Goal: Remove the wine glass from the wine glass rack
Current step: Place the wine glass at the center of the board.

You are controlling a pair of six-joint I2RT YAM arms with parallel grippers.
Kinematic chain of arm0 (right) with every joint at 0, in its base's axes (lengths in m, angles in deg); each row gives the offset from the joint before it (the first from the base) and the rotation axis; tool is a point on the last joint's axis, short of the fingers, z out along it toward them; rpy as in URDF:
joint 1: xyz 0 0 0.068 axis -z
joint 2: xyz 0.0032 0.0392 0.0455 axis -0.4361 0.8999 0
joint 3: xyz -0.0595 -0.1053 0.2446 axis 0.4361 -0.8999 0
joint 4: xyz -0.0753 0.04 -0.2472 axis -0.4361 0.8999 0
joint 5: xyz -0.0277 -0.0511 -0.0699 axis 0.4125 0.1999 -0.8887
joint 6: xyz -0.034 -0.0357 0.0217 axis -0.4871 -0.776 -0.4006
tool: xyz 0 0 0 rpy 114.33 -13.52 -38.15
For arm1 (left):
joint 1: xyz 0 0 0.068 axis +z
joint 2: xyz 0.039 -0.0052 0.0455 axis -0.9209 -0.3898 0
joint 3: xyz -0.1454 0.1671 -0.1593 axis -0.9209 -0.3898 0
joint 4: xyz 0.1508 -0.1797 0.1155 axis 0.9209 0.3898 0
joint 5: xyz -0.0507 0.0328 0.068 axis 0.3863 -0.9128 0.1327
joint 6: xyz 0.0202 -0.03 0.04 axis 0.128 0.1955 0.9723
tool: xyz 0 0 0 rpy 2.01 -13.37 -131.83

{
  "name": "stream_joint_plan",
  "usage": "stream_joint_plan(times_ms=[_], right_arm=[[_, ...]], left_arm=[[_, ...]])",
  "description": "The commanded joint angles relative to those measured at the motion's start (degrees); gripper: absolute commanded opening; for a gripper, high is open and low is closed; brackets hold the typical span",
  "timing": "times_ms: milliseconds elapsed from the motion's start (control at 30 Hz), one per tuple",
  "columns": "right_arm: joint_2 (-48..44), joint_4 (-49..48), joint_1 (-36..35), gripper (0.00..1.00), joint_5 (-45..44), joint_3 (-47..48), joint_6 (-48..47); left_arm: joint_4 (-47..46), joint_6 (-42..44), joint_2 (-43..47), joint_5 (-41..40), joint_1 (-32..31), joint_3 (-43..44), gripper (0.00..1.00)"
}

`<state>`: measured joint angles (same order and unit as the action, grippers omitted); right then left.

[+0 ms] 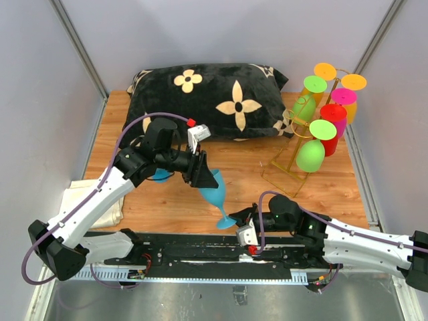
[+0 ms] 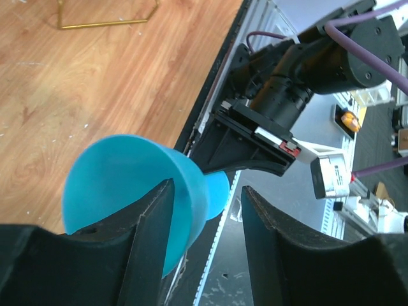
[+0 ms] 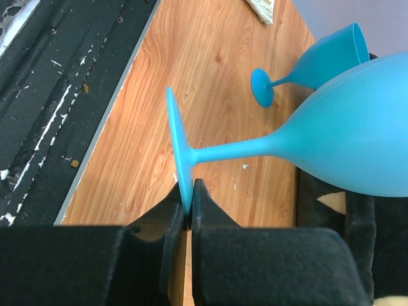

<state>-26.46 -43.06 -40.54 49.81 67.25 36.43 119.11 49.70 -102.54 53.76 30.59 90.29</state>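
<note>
Right gripper (image 3: 189, 201) pinches the foot of the blue wine glass (image 3: 357, 140); left gripper (image 2: 207, 188) has its jaws parted around its bowl. A second blue glass (image 3: 319, 57) lies behind on the wooden table (image 1: 267, 194); far right the gold wine glass rack (image 1: 284, 148), black pillow (image 1: 207, 93) beside

Blue wine glass (image 1: 212, 190) held between two robot arms, with much of it and its surroundings out of sight.

From above, the black left fingers (image 1: 198, 170) cover the upper bowl. A second blue glass (image 1: 160, 175) shows only as a sliver behind the left arm. The gold rack (image 1: 284, 160) has wires too thin to follow among the coloured glasses (image 1: 333, 115). In the left wrist view the bowl hides the stem, and only a corner of the rack's base shows. In the right wrist view the bowl runs off the right edge, and the right fingers (image 3: 167, 220) hide the foot's lower rim.
</note>
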Motion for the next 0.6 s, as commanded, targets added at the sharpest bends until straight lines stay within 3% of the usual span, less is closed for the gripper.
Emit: stream_joint_plan(times_ms=[0, 133, 467, 567], right_arm=[[0.2, -0.3, -0.5, 0.01, -0.4, 0.7, -0.4], [0.2, -0.4, -0.5, 0.01, -0.6, 0.7, -0.4], [0.7, -0.2, -0.5, 0.01, -1.4, 0.8, 0.1], [0.7, -0.1, -0.5, 0.01, -1.6, 0.8, 0.1]], left_arm=[[0.9, 3.3, 1.1, 3.1, -1.8, 1.1, 0.49], [1.0, 3.9, 1.7, 4.2, -2.2, 0.8, 0.40], [2.4, 6.2, 2.3, 5.6, -2.5, 0.7, 0.32], [2.6, 7.3, 2.5, 7.0, -2.8, 0.6, 0.23]])
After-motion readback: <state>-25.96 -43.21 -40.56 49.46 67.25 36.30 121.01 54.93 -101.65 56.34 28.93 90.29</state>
